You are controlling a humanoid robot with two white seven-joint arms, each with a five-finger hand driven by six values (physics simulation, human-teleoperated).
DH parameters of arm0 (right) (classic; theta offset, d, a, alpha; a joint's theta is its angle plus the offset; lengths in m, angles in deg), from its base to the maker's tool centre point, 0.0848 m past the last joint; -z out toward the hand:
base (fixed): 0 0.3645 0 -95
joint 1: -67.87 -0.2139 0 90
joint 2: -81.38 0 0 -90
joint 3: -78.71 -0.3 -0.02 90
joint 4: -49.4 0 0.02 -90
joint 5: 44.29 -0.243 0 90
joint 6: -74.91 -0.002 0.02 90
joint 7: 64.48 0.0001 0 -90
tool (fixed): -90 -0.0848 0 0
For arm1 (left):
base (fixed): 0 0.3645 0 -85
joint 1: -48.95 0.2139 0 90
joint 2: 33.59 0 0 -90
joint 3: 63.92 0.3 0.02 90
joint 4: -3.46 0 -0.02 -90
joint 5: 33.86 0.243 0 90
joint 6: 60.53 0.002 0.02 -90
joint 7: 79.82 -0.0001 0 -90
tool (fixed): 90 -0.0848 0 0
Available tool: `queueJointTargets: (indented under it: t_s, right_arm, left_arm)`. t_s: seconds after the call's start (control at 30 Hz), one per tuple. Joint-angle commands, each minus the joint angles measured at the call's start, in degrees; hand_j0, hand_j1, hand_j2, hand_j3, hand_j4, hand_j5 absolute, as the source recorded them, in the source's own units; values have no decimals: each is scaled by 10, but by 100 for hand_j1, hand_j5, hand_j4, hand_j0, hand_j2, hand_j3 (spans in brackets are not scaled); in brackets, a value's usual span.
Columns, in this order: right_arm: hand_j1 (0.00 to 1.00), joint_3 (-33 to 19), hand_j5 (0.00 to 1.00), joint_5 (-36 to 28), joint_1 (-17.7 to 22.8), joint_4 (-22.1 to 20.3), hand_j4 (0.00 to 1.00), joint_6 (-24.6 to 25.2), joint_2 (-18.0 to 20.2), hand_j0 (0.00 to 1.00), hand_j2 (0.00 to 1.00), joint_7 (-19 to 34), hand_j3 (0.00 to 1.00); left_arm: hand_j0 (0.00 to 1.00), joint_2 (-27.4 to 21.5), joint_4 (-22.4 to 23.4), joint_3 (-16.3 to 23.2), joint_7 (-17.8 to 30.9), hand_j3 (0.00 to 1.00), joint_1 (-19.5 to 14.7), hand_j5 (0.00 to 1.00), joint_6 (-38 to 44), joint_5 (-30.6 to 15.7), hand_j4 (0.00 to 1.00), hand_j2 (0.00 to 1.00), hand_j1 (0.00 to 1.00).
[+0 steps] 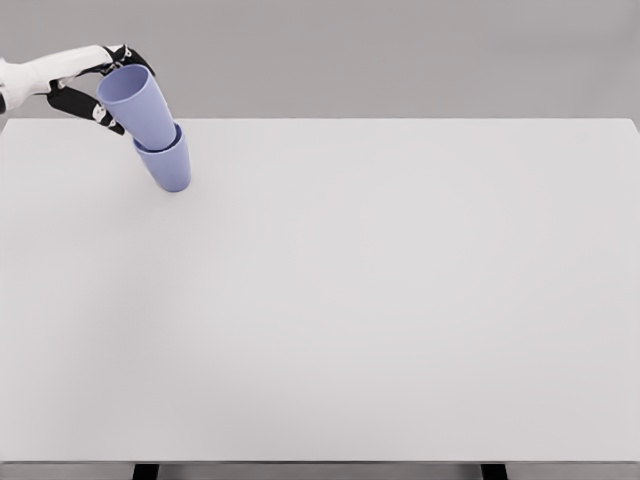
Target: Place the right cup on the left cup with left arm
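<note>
Cups: two lavender, upper left of frame; upper cup (138, 102) nested tilted in lower cup (167, 165) on the white bench (400, 300).
Left hand (95, 85): one; fingers (108, 120) grasping the upper cup.

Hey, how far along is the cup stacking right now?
Mostly done: the upper cup already sits nested in the lower cup at the far left of the table. In hand: the left hand grips the upper cup, and both cups lean left. Left to do: let the stack settle upright, release and pull back.
</note>
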State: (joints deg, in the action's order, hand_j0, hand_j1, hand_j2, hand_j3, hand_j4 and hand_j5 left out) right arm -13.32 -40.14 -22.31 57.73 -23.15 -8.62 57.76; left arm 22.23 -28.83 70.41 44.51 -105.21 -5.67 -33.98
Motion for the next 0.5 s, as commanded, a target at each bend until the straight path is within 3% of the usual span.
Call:
queueJointTargets:
  t_s: [0.0, 0.47]
  right_arm:
    - [100, 0, 100, 1, 0, 0, 100, 0, 0, 100, 100, 0, 100]
    - [100, 0, 100, 1, 0, -1, 100, 0, 0, 100, 100, 0, 100]
  left_arm:
    - [49, 0, -1, -2, -1, 49, 0, 49, 1, -4, 49, 49, 49]
    - [49, 3, -4, -1, -1, 49, 3, 49, 1, -3, 49, 49, 49]
